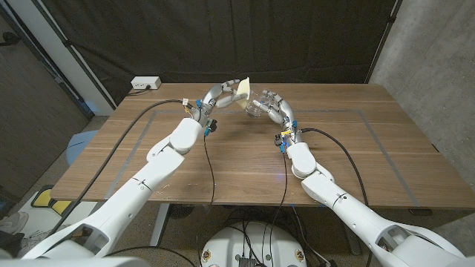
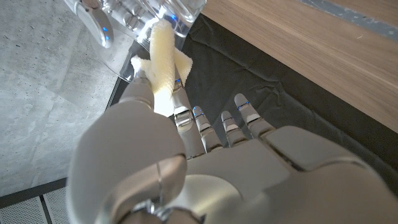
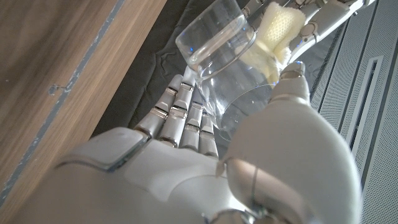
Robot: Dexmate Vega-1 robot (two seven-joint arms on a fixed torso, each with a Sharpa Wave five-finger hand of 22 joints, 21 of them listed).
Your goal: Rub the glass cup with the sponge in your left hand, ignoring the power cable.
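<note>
Our left robot hand (image 1: 217,94) pinches a pale yellow, soft sponge (image 1: 243,87) at its fingertips, and our right robot hand (image 1: 274,106) wraps its fingers round a clear glass cup (image 1: 257,106); both are held up in the air over the far middle of the wooden desk (image 1: 334,159). In the right wrist view the sponge (image 3: 273,34) lies against the cup's wall (image 3: 217,43), so we judge the rubbing is under way.

The main risk, as we see it, is the hold on the cup: smooth glass gives little purchase, and a hard sideways push from the sponge could turn or slide it out of the fingers, dropping it onto the desk. The sponge is held only by a small part, so dragging it firmly could peel it free of the pinch. The fingertips of the two hands are very near each other, and a long stroke could knock them together.

Below the hands the desk is bare, with open room towards its left, right and near edges. The far edge is close behind the hands, with a dark curtain (image 1: 297,37) beyond it. A white power strip (image 1: 145,83) sits at the far left corner, well apart from the work.
</note>
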